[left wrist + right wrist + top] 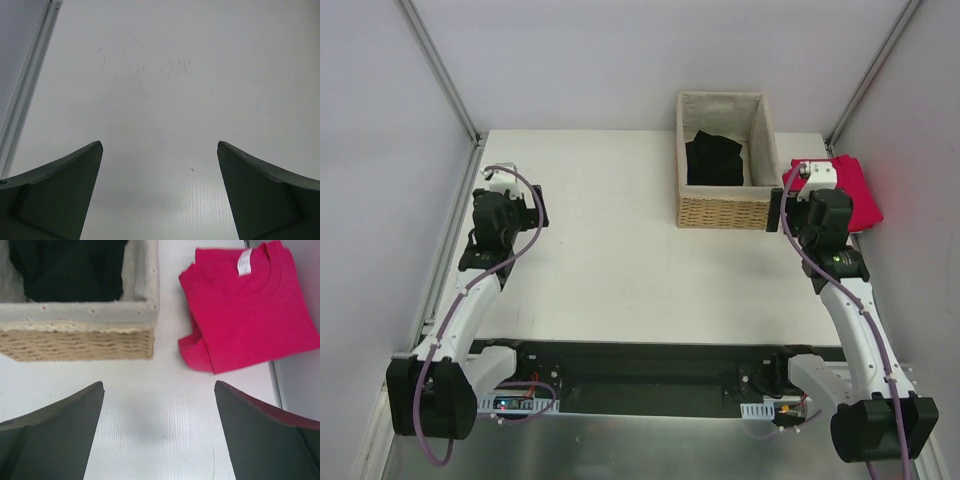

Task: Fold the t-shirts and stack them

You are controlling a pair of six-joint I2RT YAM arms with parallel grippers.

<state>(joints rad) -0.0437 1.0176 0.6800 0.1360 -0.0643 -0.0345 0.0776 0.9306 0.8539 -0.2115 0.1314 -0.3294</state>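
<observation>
Left arm: rises from its base at the near left corner and reaches forward along the left side of the counter (620,260). The wrist sits over the left part of the surface, near the edge rail. Left claw (507,215) points forward and a little down. In the left wrist view its 2 dark fingers (65,190) are spread wide, with only bare white counter between them. Nothing is gripped and nothing touched.

Right arm: rises from the near right corner and stretches forward along the right side. Right claw (815,215) hangs just in front of the wicker basket (725,212), by its near right corner. It points forward and a little down. In the right wrist view the 2 fingers (55,435) also stand wide apart over bare counter, clear of both cloth and basket.

Shirts:
- Black t-shirt (714,160): bunched inside the cloth-lined basket, which stands at the far right of centre. No print is visible on it from here.
- Pinkish-red t-shirt (855,190): folded, lying flat on the counter just right of the basket but apart from it. The collar and white neck label (244,262) face up. Its outer side lies over the counter's right edge. It is ahead and to the right of the right claw.

The 2 shirts are apart, not stacked.
</observation>
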